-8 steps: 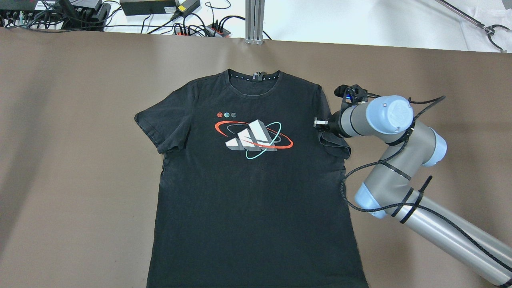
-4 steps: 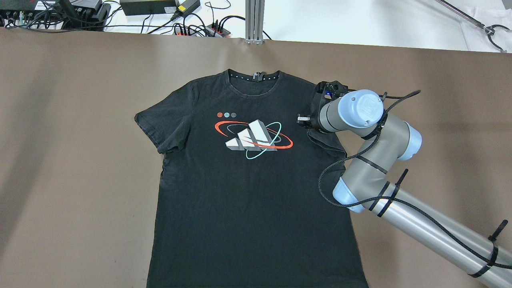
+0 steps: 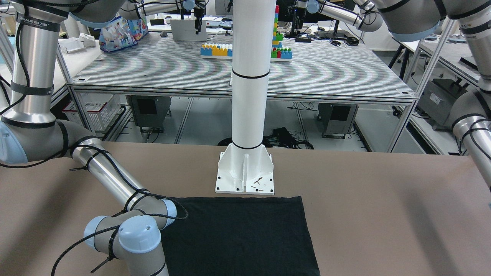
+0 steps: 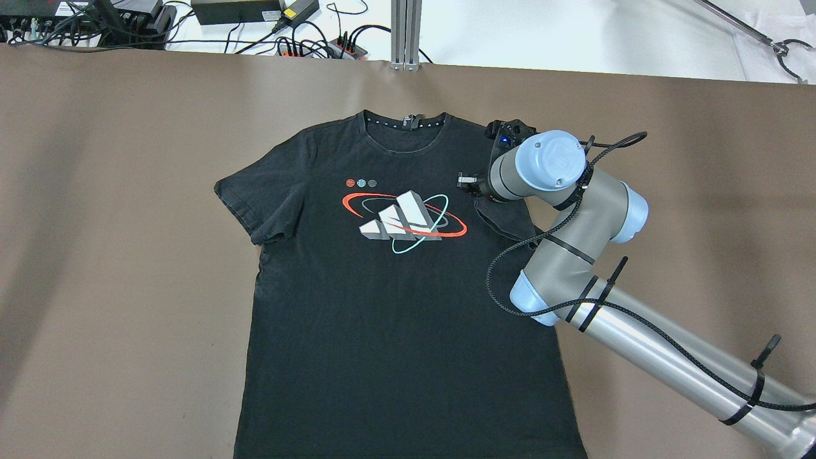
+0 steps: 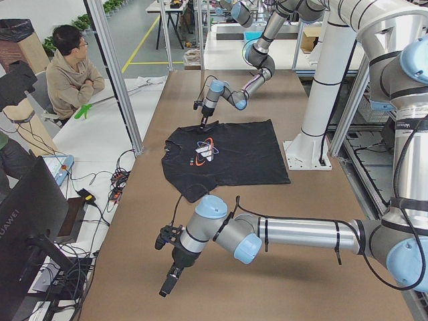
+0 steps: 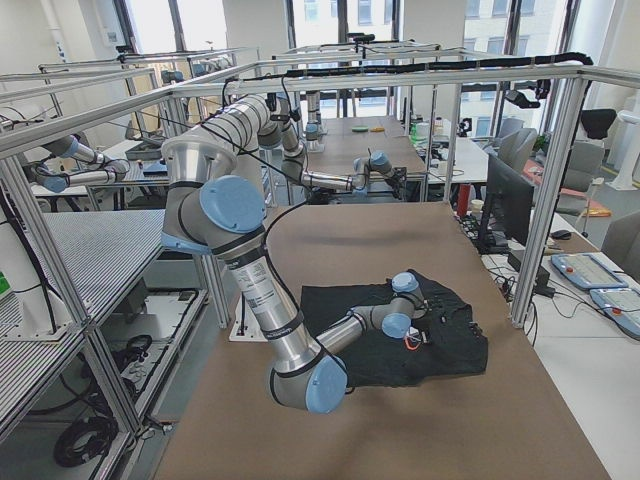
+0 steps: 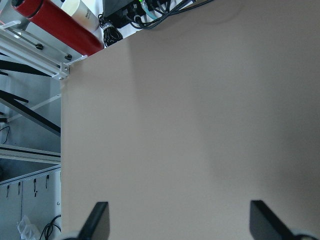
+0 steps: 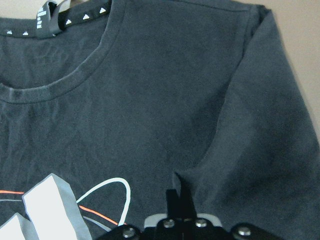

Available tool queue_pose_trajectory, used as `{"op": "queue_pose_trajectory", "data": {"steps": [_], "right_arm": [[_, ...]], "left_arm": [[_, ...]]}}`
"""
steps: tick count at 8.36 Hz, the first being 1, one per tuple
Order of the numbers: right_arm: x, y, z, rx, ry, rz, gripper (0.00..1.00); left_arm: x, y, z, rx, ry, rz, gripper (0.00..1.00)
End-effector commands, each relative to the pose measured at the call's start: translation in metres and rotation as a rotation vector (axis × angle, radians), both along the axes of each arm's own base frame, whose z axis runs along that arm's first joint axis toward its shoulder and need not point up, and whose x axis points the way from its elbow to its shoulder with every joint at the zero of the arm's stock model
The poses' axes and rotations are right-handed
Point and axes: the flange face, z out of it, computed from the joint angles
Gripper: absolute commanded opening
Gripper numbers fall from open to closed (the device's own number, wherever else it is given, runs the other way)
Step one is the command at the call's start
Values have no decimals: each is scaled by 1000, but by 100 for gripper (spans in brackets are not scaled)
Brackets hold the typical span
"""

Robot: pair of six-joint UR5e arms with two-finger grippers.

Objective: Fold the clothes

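The black T-shirt (image 4: 382,319) lay flat and face up in the middle of the brown table (image 4: 115,223). It had a red, white and blue-green picture (image 4: 405,223) on its chest. The right gripper (image 4: 468,183) seemed pinched tight on the sleeve (image 4: 503,220), holding it over the chest. I think folding that sleeve in was the step. Next, it should lay the sleeve flat and let go. The left gripper (image 7: 181,222) hung spread wide over bare table.

The right gripper (image 5: 202,122) seemingly touches the black T-shirt (image 5: 241,155) at a sleeve.
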Motion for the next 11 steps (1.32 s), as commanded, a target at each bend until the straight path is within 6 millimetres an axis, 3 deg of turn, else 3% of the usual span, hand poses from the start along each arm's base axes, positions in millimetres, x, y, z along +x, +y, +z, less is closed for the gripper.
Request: {"op": "queue_pose_trajectory", "data": {"steps": [1, 2, 3, 5, 8, 10, 11], "right_arm": [[-1, -1, -6, -19, -17, 17, 98], [-1, -1, -7, -18, -20, 18, 95], [-1, -1, -8, -17, -22, 17, 95], [2, -1, -10, -15, -26, 21, 95], [4, -2, -12, -13, -28, 22, 95], [3, -1, -9, -14, -27, 21, 95], [2, 0, -8, -16, -24, 20, 95]], "left_arm": [[3, 1, 2, -2, 3, 3, 100], [13, 2, 5, -13, 24, -10, 100], [33, -5, -11, 5, 45, 5, 100], [106, -9, -64, 40, 140, 36, 100], [180, -12, -137, -80, 496, 53, 99], [272, -11, -197, -141, 621, 106, 97], [314, -2, -211, -161, 631, 139, 88]]}}
